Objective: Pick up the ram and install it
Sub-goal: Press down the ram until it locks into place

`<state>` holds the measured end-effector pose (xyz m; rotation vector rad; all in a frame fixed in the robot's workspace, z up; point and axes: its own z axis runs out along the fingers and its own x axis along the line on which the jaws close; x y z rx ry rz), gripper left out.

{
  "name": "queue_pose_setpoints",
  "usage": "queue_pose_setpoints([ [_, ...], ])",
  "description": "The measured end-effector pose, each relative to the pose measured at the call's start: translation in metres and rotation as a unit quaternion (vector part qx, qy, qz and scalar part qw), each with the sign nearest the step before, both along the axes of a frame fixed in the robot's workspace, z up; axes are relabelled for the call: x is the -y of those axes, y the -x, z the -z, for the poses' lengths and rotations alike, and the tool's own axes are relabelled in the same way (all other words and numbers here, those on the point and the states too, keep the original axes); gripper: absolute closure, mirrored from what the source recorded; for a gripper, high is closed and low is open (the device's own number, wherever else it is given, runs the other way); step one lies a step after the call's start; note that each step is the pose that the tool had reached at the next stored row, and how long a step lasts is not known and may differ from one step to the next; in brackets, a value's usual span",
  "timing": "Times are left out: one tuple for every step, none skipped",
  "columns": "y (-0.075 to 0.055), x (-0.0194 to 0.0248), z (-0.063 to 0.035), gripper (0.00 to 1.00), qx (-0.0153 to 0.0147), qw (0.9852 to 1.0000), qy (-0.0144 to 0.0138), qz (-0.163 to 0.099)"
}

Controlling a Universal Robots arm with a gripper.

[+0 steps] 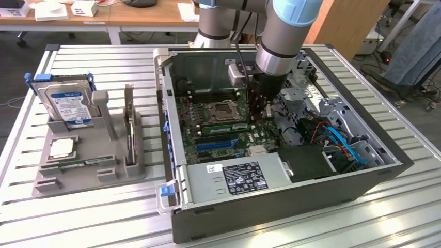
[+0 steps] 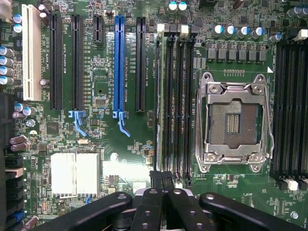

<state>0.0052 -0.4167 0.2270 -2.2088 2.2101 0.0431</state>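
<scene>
While the ram (image 1: 224,127) already lies flat in a motherboard slot beside the empty processor socket (image 2: 235,122), the closed gripper (image 2: 162,182) holds nothing and sits just above its end; seating looks essentially done.

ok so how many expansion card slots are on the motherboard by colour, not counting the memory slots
white expansion slot: 1
black expansion slots: 4, one of them short
blue expansion slot: 1
total: 6
</scene>
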Motion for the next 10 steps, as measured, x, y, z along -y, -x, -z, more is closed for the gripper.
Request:
queue_pose_setpoints([
  [0.0,0.0,0.0,0.91,0.0,1.0,0.0,0.0],
  [0.0,0.0,0.0,0.91,0.0,1.0,0.0,0.0],
  [0.0,0.0,0.0003,0.91,0.0,1.0,0.0,0.0],
  [0.0,0.0,0.0007,0.91,0.0,1.0,-0.0001,0.0],
  [0.0,0.0,0.0009,0.91,0.0,1.0,0.0,0.0],
  [0.0,0.0,0.0009,0.91,0.0,1.0,0.0,0.0],
  [0.0,0.0,0.0009,0.91,0.0,1.0,0.0001,0.0],
  [0.0,0.0,0.0009,0.91,0.0,1.0,0.0001,0.0],
  [0.0,0.0,0.001,0.91,0.0,1.0,0.0,0.0],
  [0.0,0.0,0.001,0.91,0.0,1.0,0.0,0.0],
])
